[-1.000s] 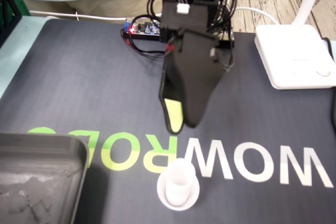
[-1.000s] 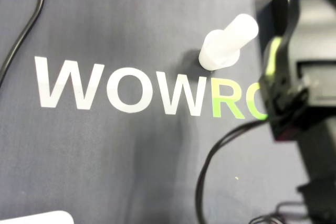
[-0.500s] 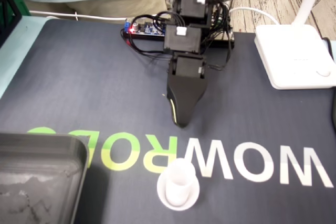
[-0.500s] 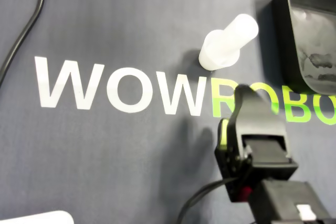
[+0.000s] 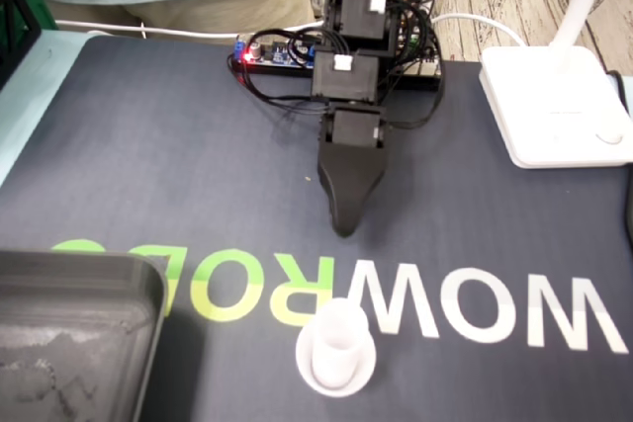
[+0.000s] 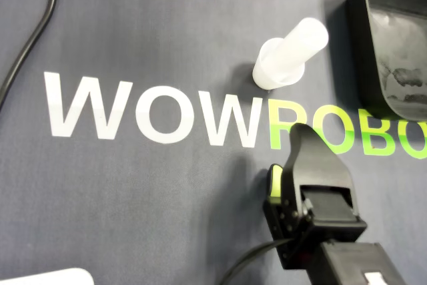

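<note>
Your black gripper [image 6: 300,131] has drawn back slightly from the white plastic peg on its round base [image 6: 292,53], which stands untouched on the dark printed mat [image 6: 167,218]. The jaws appear part open and empty. Approach step: advance, straddle the peg.

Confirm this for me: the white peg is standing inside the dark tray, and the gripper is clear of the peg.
One point is wrong. The white peg stands on the mat beside the dark tray, not inside it, as the fixed view shows. The gripper is indeed clear of the peg.
</note>
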Controlling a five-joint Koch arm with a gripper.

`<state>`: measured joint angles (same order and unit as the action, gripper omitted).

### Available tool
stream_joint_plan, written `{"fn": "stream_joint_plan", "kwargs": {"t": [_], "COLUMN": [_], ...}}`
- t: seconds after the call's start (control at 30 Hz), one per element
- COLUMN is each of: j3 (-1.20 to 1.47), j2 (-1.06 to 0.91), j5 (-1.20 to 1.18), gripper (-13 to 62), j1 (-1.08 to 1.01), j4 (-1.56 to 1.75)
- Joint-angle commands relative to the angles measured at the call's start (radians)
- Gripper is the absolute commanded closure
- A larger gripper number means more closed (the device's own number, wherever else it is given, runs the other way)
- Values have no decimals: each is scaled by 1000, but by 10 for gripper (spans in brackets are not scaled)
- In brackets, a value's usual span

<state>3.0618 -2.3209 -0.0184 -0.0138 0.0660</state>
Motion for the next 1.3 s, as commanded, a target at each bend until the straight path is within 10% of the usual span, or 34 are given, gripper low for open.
{"fn": "stream_joint_plan", "kwargs": {"t": [0.0,1.27], "j3": [41,41], "j2": [-64,-66], "j5": [-9,41], "gripper": [163,154], "j1": [-2,-2], "j4": [5,-48]}}
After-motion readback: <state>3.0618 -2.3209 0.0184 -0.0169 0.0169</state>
